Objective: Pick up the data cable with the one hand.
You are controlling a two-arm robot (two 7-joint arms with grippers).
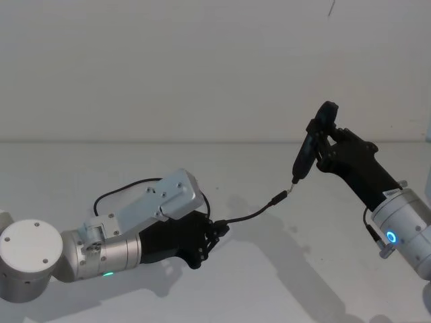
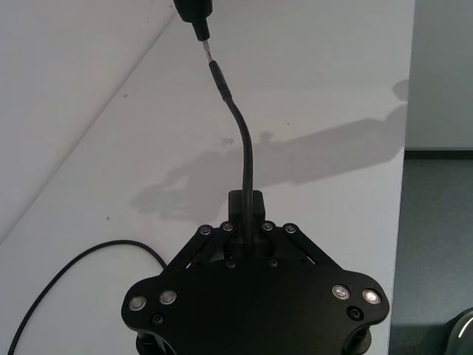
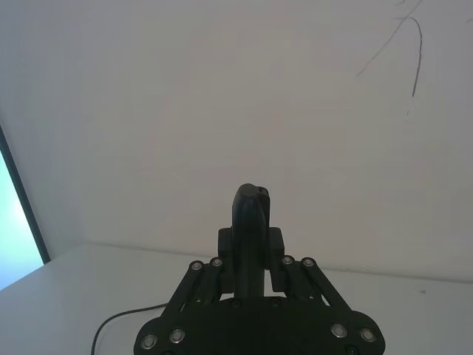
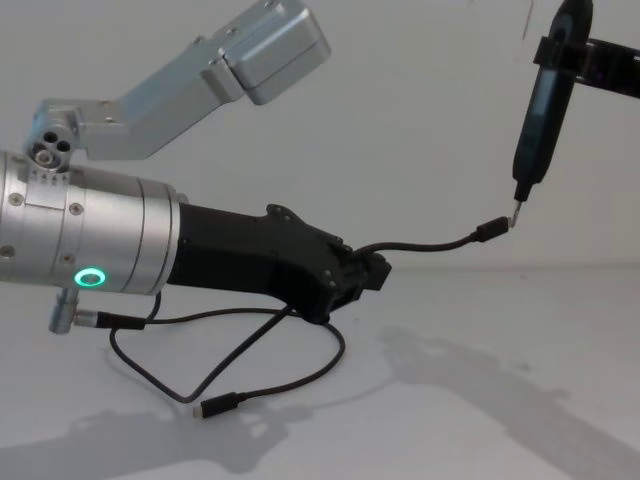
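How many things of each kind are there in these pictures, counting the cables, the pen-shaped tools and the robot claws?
Cables: 1, the data cable, held near one end by the left claw.
Pen-shaped tools: 1, the black pen-shaped tool, held by the right claw.
Claws: 2, left and right.
Total: 4.

Data cable (image 4: 262, 345): black, black plugs. Left gripper (image 4: 372, 275): black, silver arm, green ring light (image 4: 92, 277). Right gripper (image 1: 322, 142): black; blue ring light (image 1: 391, 237). Pen-shaped tool (image 4: 543, 105) between right jaws: black, metal tip. Table (image 4: 480, 400): white.
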